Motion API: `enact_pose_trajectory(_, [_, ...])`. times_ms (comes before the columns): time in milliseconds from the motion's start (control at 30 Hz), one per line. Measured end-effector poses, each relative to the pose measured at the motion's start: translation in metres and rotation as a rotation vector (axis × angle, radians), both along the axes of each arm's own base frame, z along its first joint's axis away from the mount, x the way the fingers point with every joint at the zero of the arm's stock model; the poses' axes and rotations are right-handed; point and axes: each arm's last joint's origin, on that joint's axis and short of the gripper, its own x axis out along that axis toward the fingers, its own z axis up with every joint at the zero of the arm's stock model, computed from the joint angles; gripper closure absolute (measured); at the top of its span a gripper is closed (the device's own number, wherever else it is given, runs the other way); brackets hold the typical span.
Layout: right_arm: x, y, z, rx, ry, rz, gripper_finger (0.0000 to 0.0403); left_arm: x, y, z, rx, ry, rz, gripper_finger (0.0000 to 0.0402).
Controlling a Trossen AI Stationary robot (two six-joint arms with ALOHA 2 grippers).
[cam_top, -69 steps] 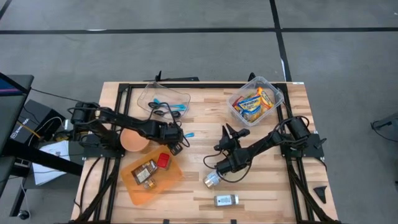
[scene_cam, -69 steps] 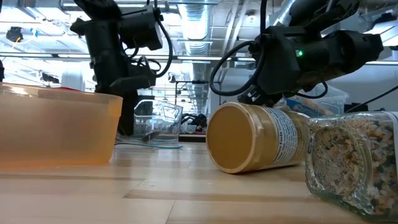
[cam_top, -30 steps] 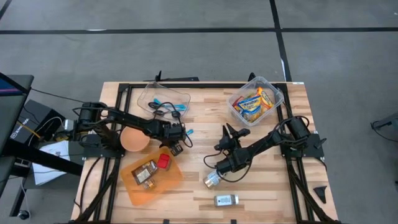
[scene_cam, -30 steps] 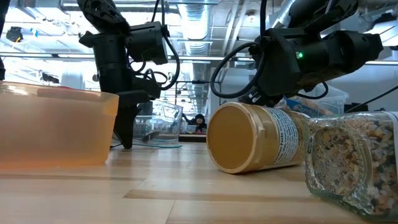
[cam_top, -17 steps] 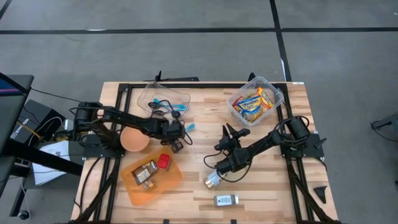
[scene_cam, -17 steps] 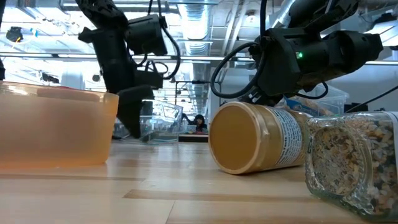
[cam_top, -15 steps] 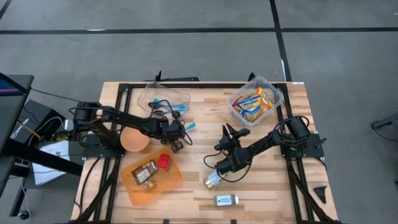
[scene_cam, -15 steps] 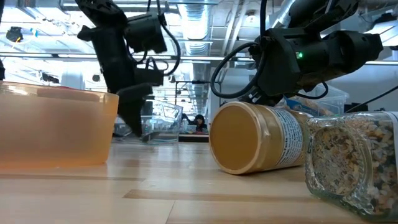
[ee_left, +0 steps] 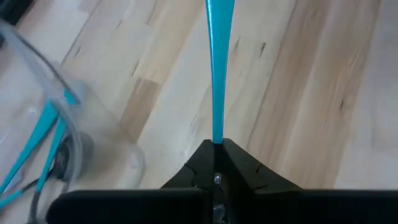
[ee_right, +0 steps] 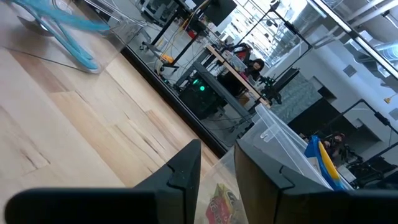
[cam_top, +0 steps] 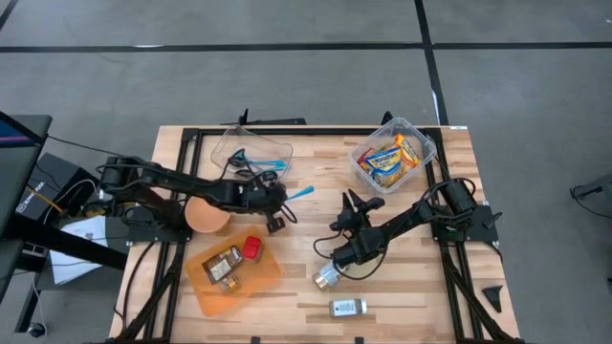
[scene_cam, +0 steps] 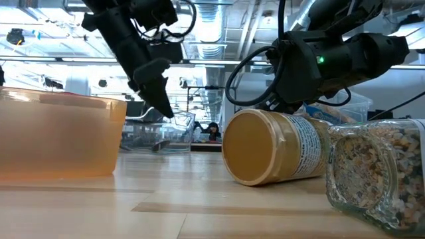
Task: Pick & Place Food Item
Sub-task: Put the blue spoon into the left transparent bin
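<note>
The word Maruchan can be read on a snack pack; the print on the jar [scene_cam: 275, 156] label is too small.

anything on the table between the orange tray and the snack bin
Yes: in the high view, a lying jar below the right arm sits between orange tray and snack bin.

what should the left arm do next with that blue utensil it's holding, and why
Probably carry it on toward the clear bin and release it there. The left gripper is shut on the blue utensil, which is off the table and sticks out past its fingers, and that bin already holds similar blue utensils. The right gripper is held in the air beyond the lying jar.
</note>
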Motion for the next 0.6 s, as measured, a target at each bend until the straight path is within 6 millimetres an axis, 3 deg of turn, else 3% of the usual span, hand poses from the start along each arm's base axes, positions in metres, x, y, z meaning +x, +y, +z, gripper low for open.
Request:
enact_pose_trajectory(333, [0.000,0.000,0.000,-0.006,0.014,0.001,0.0310,0.003,-0.001,0.005,0.057,-0.011,-0.110,0.0396])
enact_pose_trajectory(600, [-0.002,0.003,0.000,-0.012,0.025,0.013,0.0310,-0.011,0.000,0.043,0.101,-0.130,-0.167,0.0396])
